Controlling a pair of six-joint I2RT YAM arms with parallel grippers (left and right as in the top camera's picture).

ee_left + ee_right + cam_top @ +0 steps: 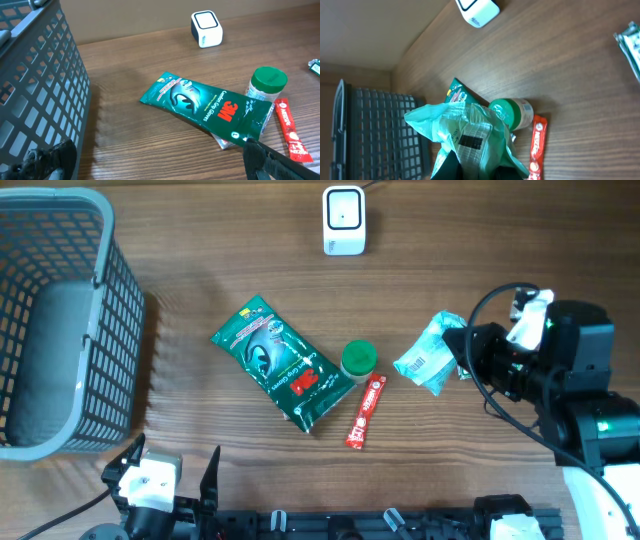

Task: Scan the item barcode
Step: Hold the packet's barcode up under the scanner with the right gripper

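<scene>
Wooden worktop [200,240], right side: the right gripper [462,354], clamped on a crumpled pouch [428,358], holds it near the bottle [358,359], barcode [424,364] facing up. The scanner [343,220] stands well apart at the far edge. A clean read likely needs the label turned squarely to its window, flat and steady. The left gripper [168,464] sits at the near edge, fingers spread wide

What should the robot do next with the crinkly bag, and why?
Probably carry the bag to the scanner, barcode turned toward it: the right tool is shut on the bag, and the scanner sits well apart from it.
</scene>
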